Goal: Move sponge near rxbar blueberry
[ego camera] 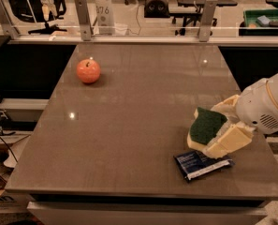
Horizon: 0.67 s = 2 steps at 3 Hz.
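Gripper (208,134) is at the right side of the table (129,139), near the front-right corner, jaws opening around the sponge (207,124). The sponge is tilted, its dark green scouring face turned toward the camera with pale yellow foam below and a wavy outline. One cream finger (228,142) sits under it and the other runs behind its top edge. Can't tell whether the sponge touches the surface.

The rxbar blueberry (201,164) lies flat just in front of the sponge, close to the table's front edge. It's a dark navy wrapper, rectangular, slightly crinkled, with white print, and it lies skewed to the edge.

Tabletop is brown, smooth and glossy, with small light glints. The right edge runs close beside the arm's white housing (265,108). Open room is to the left — a wide bare stretch out to a round orange-red apple (88,71) at far left. A metal rail with upright posts (82,18) runs along the back edge.
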Motion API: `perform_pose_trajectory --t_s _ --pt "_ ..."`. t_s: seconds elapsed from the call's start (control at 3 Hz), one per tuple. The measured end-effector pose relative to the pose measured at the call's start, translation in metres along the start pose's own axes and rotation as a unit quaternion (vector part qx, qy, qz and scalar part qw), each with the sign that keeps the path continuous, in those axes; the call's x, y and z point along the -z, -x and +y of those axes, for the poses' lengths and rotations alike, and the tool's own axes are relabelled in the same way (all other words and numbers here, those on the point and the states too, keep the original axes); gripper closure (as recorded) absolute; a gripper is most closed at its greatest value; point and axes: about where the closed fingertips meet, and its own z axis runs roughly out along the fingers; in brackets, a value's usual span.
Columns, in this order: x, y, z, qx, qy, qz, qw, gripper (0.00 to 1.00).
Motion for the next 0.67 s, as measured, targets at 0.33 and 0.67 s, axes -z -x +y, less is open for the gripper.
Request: perform_pose_trajectory --t_s 0.33,0.67 --pt "0.0004 0.0010 0.0010 0.001 0.000 0.001 1.0000 0.00" --pt "0.0004 0.0010 0.0011 0.001 0.000 0.001 1.0000 0.00"
